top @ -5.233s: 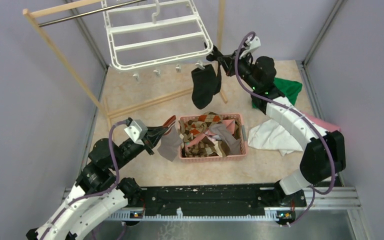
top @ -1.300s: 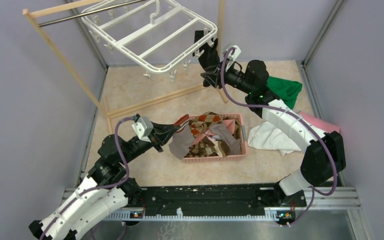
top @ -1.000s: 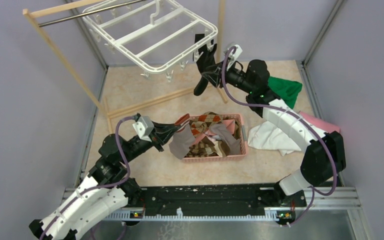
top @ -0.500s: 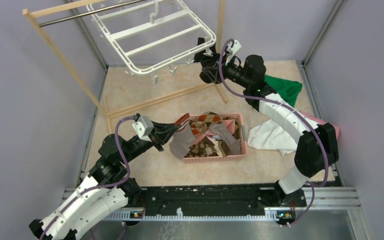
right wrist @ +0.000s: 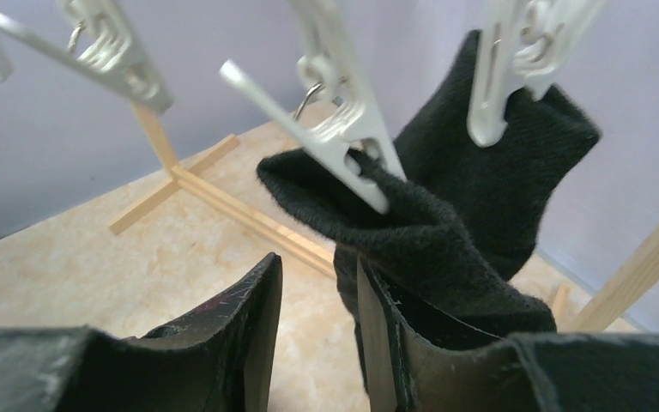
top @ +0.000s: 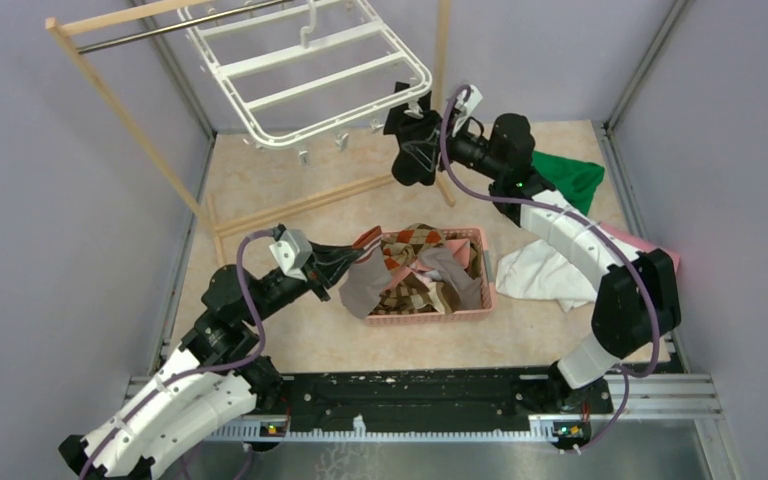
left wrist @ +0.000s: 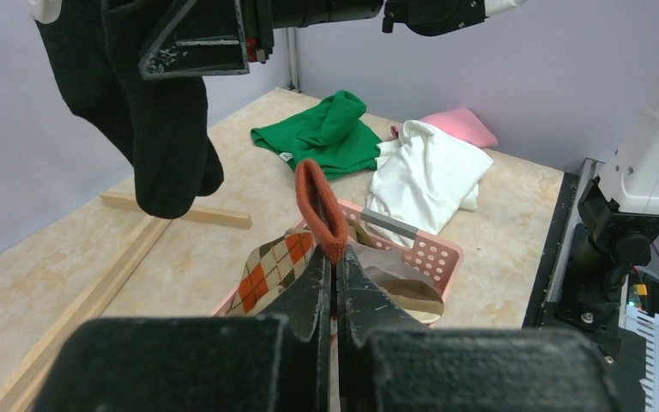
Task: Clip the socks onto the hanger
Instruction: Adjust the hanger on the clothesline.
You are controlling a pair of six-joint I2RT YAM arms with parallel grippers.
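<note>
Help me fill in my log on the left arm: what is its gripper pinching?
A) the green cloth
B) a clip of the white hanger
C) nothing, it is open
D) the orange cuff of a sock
D: in the left wrist view the left gripper is shut on the orange cuff of a sock above the pink basket, while the green cloth lies apart on the table.

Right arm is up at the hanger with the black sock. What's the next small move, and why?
Probably ease the right gripper straight back from the black sock. Its jaws stand apart. One white clip looks closed on the sock's edge and a second clip sits on the cuff, so the sock seems hung already.
</note>
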